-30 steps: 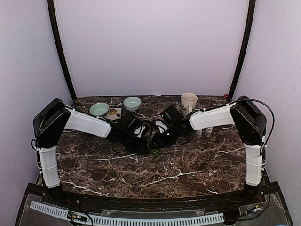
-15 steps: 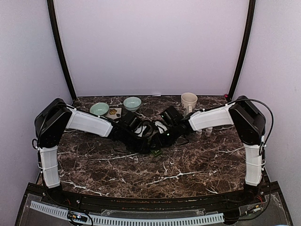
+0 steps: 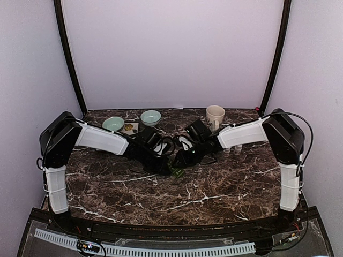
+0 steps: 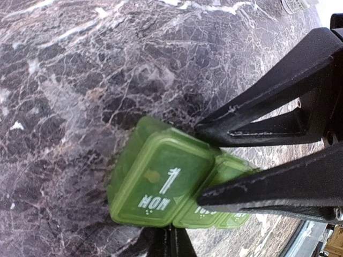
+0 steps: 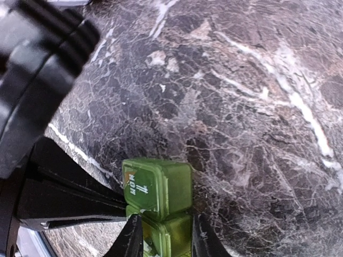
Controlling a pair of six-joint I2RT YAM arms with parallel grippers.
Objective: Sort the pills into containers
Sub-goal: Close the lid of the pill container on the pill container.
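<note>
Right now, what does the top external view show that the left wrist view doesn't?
Only the top external view shows two pale teal round bowls and a cream ceramic mug. Only the left wrist view shows the MON lettering on the small dark green plastic pill box, with the left pincer shut on that box. Both show the box and the dark marble table.

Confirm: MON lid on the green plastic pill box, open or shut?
Shut. The MON lid lies flat and flush on the translucent green plastic pill box in both wrist views.
</note>
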